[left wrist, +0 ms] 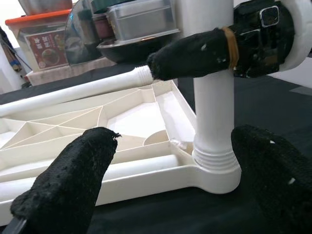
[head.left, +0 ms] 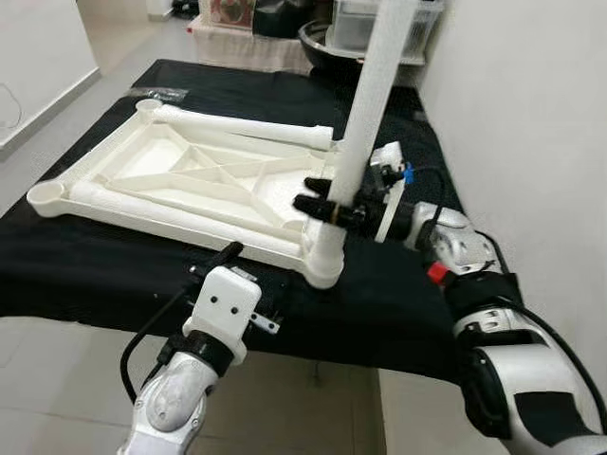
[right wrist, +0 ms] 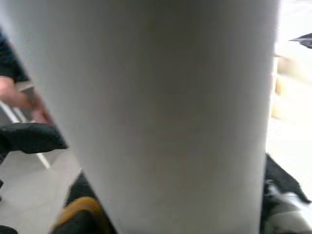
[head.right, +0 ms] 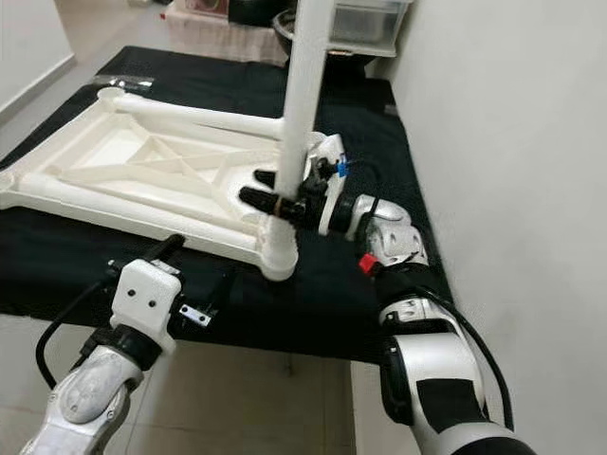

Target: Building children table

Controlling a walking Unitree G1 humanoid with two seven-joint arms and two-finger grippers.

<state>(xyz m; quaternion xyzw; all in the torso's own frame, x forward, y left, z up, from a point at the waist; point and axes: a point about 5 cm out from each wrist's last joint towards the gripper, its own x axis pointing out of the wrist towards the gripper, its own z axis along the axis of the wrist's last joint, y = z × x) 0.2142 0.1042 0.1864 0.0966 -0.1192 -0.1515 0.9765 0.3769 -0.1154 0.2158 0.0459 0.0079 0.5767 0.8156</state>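
Observation:
A white children's table top (head.left: 190,180) lies upside down on a black cloth (head.left: 114,265). One white leg (head.left: 365,104) stands upright in the near right corner socket (head.left: 324,265). My right gripper (head.left: 327,207) is shut on this leg just above the socket, and the leg's white surface (right wrist: 170,112) sits close in front of the right wrist camera. A second leg (head.left: 247,125) lies flat along the far side of the table top. My left gripper (left wrist: 175,134) is open at the cloth's front edge, a short way before the socket (left wrist: 214,170), touching nothing.
Empty sockets sit at the near left corner (head.left: 45,196) and the far left corner (head.left: 147,106). A white wall (head.left: 531,95) runs close on the right. A black bowl (head.left: 327,43) and storage boxes (head.left: 417,24) stand beyond the cloth. Tiled floor (head.left: 57,379) lies below the front edge.

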